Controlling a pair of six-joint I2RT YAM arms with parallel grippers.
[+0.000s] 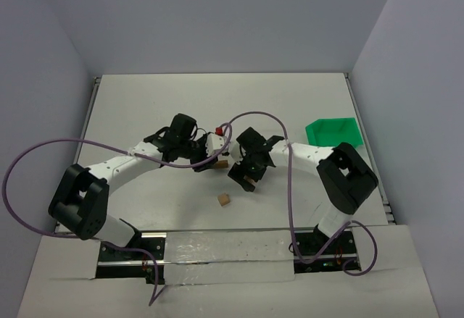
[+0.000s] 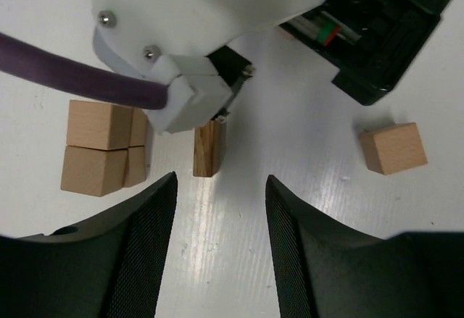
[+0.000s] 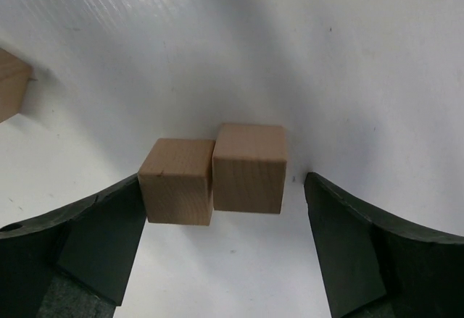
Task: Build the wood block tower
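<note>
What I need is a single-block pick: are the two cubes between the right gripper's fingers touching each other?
Touching. The right wrist view shows the left cube and the right cube side by side, faces meeting along a seam, no gap.

A green bin (image 1: pixel 332 130) sat open side up on the white table (image 1: pixel 145 108), near the right edge toward the far side. Pale walls (image 1: pixel 217 21) enclosed the table on the left, far and right sides. A glossy strip (image 1: pixel 225 249) ran along the near edge.
</note>
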